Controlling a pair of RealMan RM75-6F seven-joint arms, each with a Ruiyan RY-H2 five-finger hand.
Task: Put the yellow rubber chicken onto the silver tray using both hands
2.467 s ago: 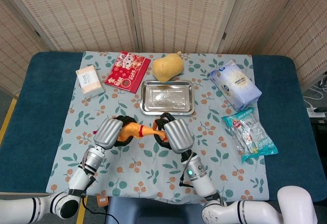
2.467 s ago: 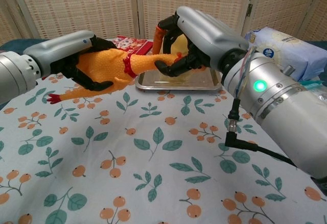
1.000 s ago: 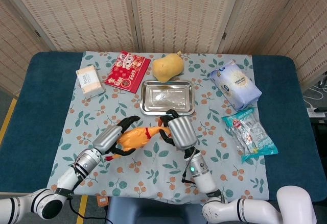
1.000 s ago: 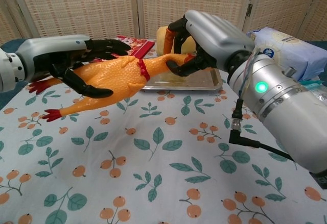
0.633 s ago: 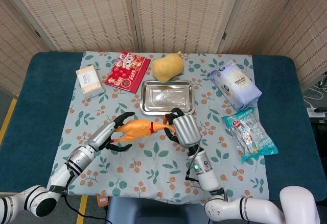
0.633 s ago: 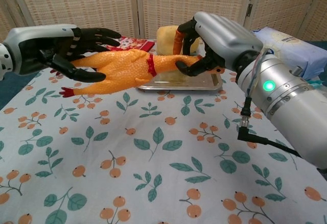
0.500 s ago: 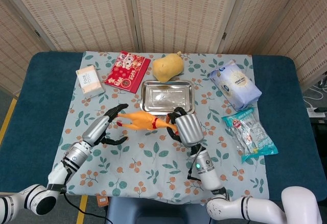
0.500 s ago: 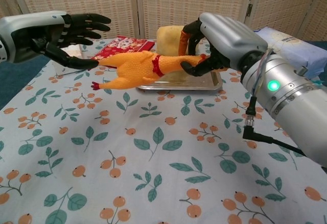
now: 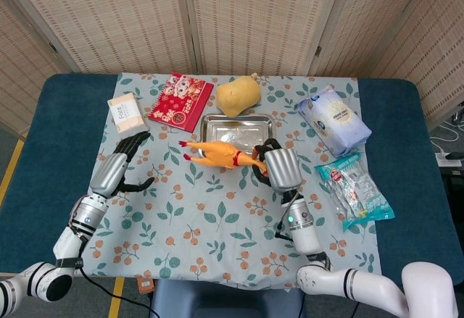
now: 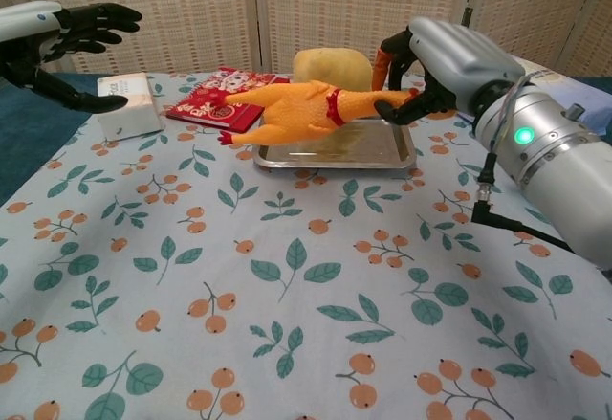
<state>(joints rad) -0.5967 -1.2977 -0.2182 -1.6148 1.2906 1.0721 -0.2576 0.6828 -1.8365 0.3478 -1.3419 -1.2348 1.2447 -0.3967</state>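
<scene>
Carrying the yellow rubber chicken (image 10: 292, 109) is now the work of the right hand (image 10: 432, 61) alone: its dark fingers (image 10: 409, 104) are closed round the neck end, and the body and red feet stick out level toward the robot's left, held in the air. In the chest view the bird hangs over the near left part of the shiny rectangular silver tray (image 10: 400, 155), seemingly not touching it; in the head view its tail end reaches out past the tray's left edge over the leaf-and-berry patterned tablecloth (image 9: 210, 216). The left hand (image 9: 116, 169) is well apart from the chicken, fingers spread wide and holding nothing, near the white tissue pack (image 9: 126, 114). I judge this the placing step, still under way. The next move calls for shifting the chicken further over the tray so the body clears the rim, lowering it, then letting go.
</scene>
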